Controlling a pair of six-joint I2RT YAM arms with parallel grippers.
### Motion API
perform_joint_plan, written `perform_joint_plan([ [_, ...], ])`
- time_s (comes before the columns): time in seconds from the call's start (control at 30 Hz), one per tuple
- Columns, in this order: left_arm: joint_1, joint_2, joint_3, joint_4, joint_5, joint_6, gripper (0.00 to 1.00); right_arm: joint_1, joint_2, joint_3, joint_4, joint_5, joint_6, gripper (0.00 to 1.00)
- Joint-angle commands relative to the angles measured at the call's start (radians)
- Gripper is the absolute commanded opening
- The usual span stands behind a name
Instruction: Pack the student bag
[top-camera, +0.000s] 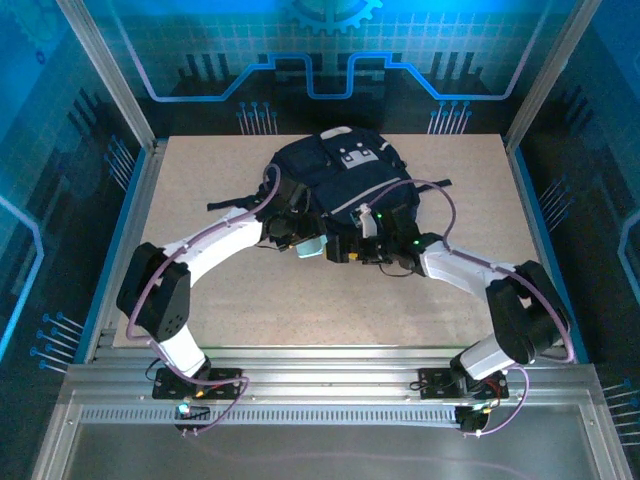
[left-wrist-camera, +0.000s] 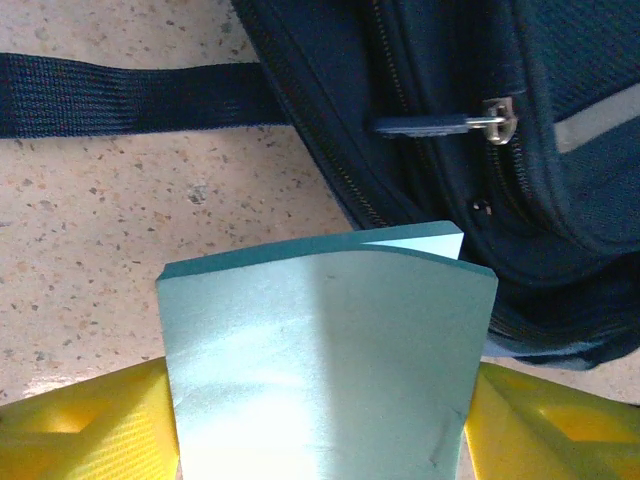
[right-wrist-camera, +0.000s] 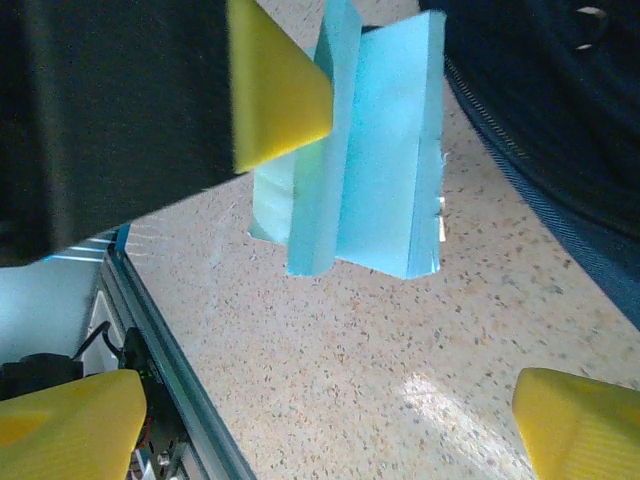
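Observation:
The student bag (top-camera: 335, 170), dark navy with grey patches, lies at the back middle of the table. My left gripper (top-camera: 298, 240) holds a thin light blue notebook (top-camera: 311, 247) just in front of the bag's near edge. In the left wrist view the notebook (left-wrist-camera: 320, 350) sits between my yellow fingers (left-wrist-camera: 90, 430), its far edge close to the bag's zipper side (left-wrist-camera: 470, 150) and a zip pull (left-wrist-camera: 430, 126). My right gripper (top-camera: 352, 252) hovers open beside it, over bare table (right-wrist-camera: 400, 350). From the right wrist the notebook (right-wrist-camera: 385, 160) hangs from the left finger (right-wrist-camera: 275, 85).
A dark strap (left-wrist-camera: 120, 95) of the bag lies flat on the speckled table to the left. The table's metal front rail (right-wrist-camera: 170, 390) runs well away from my right gripper. Both arms arch in from the near corners toward the bag.

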Motion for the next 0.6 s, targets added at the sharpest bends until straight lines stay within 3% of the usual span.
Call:
perform_joint_plan([
  [0.0, -0.002, -0.072, -0.024, 0.025, 0.04, -0.039, 0.7, 0.025, 0.063, 0.022, 0.105, 0.012, -0.002, 0.96],
  [0.17, -0.001, -0.123, -0.067, 0.052, 0.044, -0.074, 0.7, 0.052, 0.142, 0.057, 0.17, 0.083, 0.03, 0.98],
  [0.33, -0.001, -0.159, -0.127, 0.105, 0.055, -0.131, 0.7, 0.067, 0.201, 0.055, 0.346, 0.058, 0.132, 0.97],
  [0.57, -0.002, -0.195, -0.209, 0.194, 0.038, -0.211, 0.7, 0.116, 0.203, 0.044, 0.465, 0.105, 0.209, 0.93],
])
